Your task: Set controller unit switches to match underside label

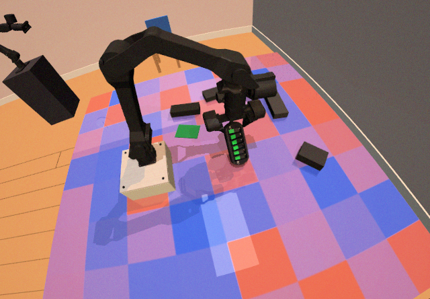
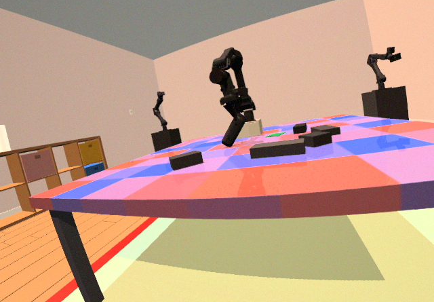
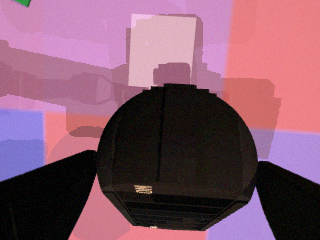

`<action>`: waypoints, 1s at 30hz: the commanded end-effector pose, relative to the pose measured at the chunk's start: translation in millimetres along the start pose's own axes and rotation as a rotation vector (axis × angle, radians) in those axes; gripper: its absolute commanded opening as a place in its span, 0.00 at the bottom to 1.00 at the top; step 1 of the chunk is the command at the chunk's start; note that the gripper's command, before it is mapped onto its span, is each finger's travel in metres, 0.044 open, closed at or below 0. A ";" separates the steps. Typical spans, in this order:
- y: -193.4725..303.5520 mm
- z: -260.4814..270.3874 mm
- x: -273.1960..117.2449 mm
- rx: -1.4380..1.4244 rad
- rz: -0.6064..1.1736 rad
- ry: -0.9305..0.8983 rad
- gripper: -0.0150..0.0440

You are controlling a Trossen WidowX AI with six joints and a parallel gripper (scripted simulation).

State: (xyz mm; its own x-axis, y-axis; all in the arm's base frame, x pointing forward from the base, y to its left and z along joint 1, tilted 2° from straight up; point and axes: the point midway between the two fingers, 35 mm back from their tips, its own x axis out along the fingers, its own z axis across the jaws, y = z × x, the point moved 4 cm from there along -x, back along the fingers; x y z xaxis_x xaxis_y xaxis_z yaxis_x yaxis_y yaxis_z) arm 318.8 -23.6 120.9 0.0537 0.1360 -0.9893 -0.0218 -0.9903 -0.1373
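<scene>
The counter [image 1: 309, 243] [image 2: 210, 186] wears a patchwork of squares in orange-red, blue, periwinkle, pink and mauve. The controller [image 1: 237, 144] [image 2: 233, 130] [image 3: 177, 145] is blackish, with bright green and black switches striping its top. The arm [image 1: 194, 52] [image 2: 229, 60] and its fingers are black too. Its base box [image 1: 149, 191] [image 2: 253, 128] is cream with black dots at the corners; a card [image 1: 187, 131] [image 2: 275, 135] is plain green. The far wall [image 1: 121, 4] [image 2: 262, 64] is peachy pink.

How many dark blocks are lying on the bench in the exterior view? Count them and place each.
5: front-left block, long central block, right-hand block, another just behind it, and small rear block. Others may be hidden.
</scene>
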 end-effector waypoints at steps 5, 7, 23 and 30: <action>10.1 -1.3 -4.6 0.002 -0.007 0.006 0.82; 11.9 -1.2 -5.4 0.002 -0.011 0.006 0.82; 25.9 -1.2 -10.7 0.001 -0.043 0.006 0.82; 32.3 -1.1 -12.7 0.001 -0.058 0.006 0.82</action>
State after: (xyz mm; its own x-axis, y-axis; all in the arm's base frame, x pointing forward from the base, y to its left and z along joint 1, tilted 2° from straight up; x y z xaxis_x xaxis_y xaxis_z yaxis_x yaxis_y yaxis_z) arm 317.3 -50.7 128.7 0.0574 0.1974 -0.9786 -0.0184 -0.9799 -0.1987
